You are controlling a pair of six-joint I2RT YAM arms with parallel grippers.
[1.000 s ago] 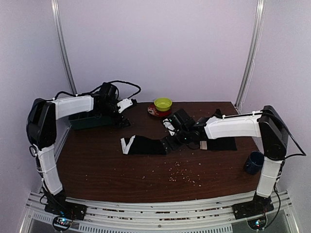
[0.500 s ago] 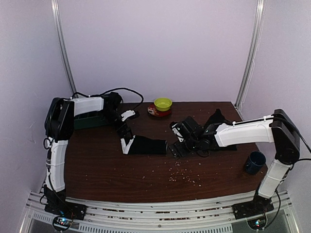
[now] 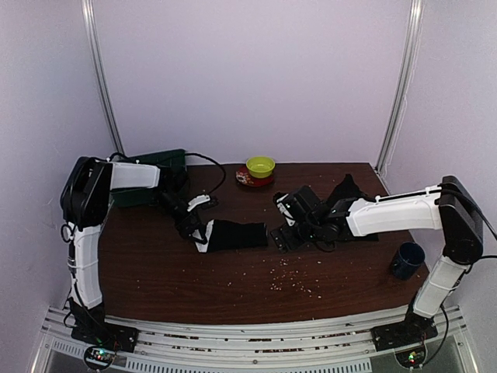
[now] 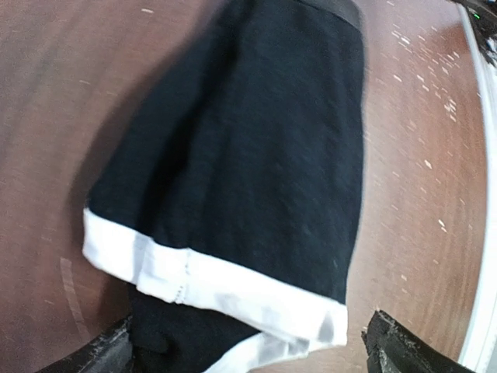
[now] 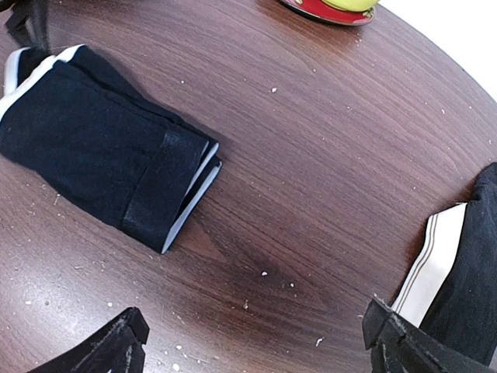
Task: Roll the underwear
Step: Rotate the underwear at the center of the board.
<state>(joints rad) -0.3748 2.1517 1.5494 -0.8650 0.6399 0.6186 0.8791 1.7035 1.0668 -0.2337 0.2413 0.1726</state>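
— Brown wood bench (image 3: 155, 287), crumbs (image 3: 291, 278) scattered toward its near edge, a blue mug (image 3: 405, 259) at the right edge. Where's the work?

— Middle of the bench. The plain black underwear (image 3: 233, 235) lies flat, folded into a strip, with its white band toward the left edge. The left fingers (image 3: 196, 227) hang spread wide over that band end, holding nothing. In the wrist view their tips straddle the band. The right fingers (image 3: 281, 237) are just as wide and empty, just beside the strip's other end.

— And the second pair?

— The other underwear (image 3: 346, 189) sits behind the right arm (image 3: 388, 214), nearer the far right corner, untouched. Beyond that, a green bowl (image 3: 260, 165) on a red plate (image 3: 245, 179) at the far edge, and a dark box (image 3: 151, 165) in the far left corner.

— What could spoil it?

— The pinch, I'd judge. The band end is layered, so the left fingers may catch only the top layer, and the roll would come out loose or skewed. If the right fingers don't pin the other end, the strip could slide on the smooth wood. Crumbs could get rolled in too.
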